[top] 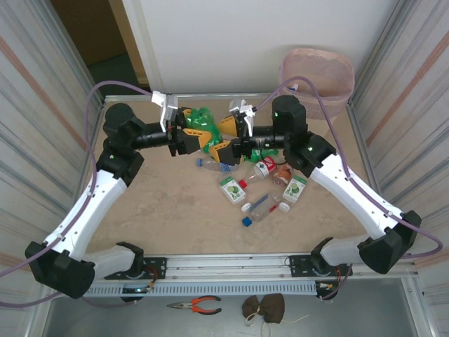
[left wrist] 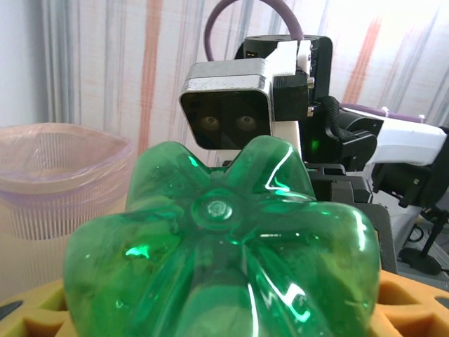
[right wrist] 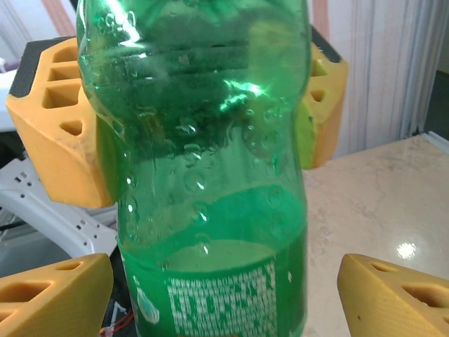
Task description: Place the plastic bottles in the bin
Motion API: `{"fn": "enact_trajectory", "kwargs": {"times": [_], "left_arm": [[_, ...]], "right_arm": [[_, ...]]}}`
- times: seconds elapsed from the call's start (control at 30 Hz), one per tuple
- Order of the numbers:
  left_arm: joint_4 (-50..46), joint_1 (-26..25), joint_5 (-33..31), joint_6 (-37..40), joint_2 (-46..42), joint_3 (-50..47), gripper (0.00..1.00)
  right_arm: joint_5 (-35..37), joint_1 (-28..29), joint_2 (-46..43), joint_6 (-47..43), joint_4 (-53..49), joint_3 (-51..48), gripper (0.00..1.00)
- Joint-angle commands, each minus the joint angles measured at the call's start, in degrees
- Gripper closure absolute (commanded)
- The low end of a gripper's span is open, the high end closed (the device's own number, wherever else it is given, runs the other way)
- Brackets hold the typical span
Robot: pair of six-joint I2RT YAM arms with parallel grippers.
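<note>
**Green bottle in left gripper, right jaws open around it: snag risk**

The left gripper was clamped on the clear green plastic bottle near its lobed base end, with its yellow foam fingers pressed against both sides. The right gripper stood open. Its yellow fingers flanked the bottle's labelled section, with a visible gap on one side and only a sliver on the other. The bottle was held off the beige marble-look tabletop at mid-table on the far side, well apart from the pale pink slatted plastic bin in the far right corner.

Risks as I judged them:
- The right fingers bracketed the bottle, so any sideways pull by the left arm could have caught a pad and twisted the bottle out of the grip.
- The bottle wall was smooth and rounded with droplets inside, and an end grip gives leverage for it to pivot or slip.
- The bin sat behind the right arm, so a left-arm carry risked crossing that arm and colliding.
- A dropped bottle would have landed near the loose small bottles and scattered them.
</note>
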Motion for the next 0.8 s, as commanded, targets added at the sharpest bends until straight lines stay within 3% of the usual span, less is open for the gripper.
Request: {"fn": "enact_trajectory", "kwargs": {"times": [0.0, 0.33, 0.57, 0.77], "left_arm": [[-1.17, -1.22, 2.68, 4.25, -1.79, 2.46, 0.51], [-3.02, -1.98, 2.77, 5.58, -1.29, 3.52, 0.5], [-2.93, -1.99, 2.86, 5.41, -0.84, 3.71, 0.48], [-3.09, -2.06, 1.97, 5.39, -1.36, 3.53, 0.38]], "right_arm": [[-1.99, 1.59, 0.03, -1.77, 2.26, 0.4, 0.18], [-0.16, 3.47, -0.91, -3.27, 1.98, 1.75, 0.29], [1.54, 3.66, -1.21, -4.17, 0.95, 1.95, 0.41], [2.58, 3.67, -1.35, -4.38, 0.55, 2.04, 0.45]]}}
